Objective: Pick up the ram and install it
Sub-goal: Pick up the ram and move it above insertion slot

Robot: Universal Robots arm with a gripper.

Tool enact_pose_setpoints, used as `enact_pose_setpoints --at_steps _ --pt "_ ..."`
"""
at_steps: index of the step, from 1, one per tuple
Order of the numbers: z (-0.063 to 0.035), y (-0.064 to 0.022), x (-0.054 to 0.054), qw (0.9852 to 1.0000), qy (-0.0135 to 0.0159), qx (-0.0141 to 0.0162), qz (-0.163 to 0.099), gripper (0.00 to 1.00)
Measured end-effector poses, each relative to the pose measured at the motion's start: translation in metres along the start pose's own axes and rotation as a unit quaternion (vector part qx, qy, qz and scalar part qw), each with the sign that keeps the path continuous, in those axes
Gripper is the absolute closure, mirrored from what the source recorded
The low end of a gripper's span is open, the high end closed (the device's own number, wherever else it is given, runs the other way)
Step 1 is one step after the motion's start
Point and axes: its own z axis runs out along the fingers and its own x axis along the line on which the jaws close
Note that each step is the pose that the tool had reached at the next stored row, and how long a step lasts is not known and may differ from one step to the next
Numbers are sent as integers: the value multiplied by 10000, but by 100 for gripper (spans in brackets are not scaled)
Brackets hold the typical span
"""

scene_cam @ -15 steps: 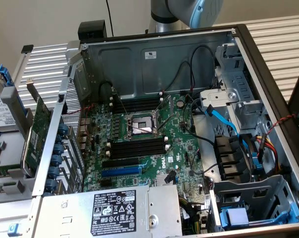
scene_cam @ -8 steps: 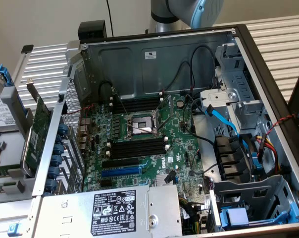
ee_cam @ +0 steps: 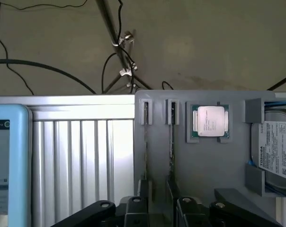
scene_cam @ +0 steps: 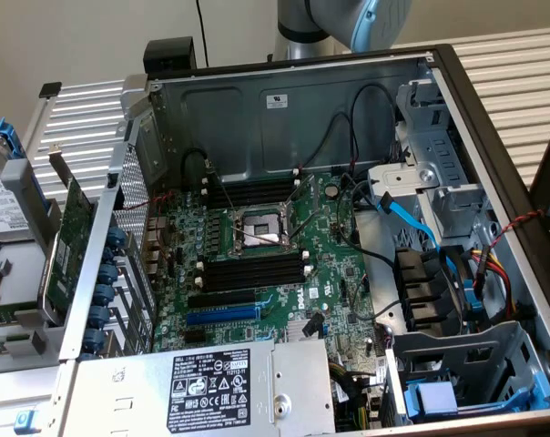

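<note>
In the wrist view two ram sticks stand on edge in a grey holder tray (ee_cam: 200, 165), each seen as a thin line: one ram (ee_cam: 171, 142) and a second ram (ee_cam: 146, 142). My gripper (ee_cam: 162, 210) hovers over the near end of these sticks. Its black fingers (ee_cam: 136, 208) stand apart, and nothing is gripped between them. In the exterior view the open computer case shows the green motherboard (scene_cam: 284, 291) with black memory slots (scene_cam: 252, 270) in front of the processor socket (scene_cam: 259, 228) and further slots (scene_cam: 252, 191) behind it.
A processor chip (ee_cam: 210, 121) and a hard drive (ee_cam: 275, 151) share the holder tray. A ribbed metal table (ee_cam: 81, 156) lies beside it. In the case, cables and a blue cable (scene_cam: 407, 218) cross near the drive cage; a green expansion card (scene_cam: 70, 237) stands outside the case at the exterior view's left.
</note>
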Motion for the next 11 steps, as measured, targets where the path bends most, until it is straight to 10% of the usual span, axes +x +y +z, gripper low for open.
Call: enact_pose_setpoints --at_steps 11 --pt "200 -5 3 10000 0 -1 0 67"
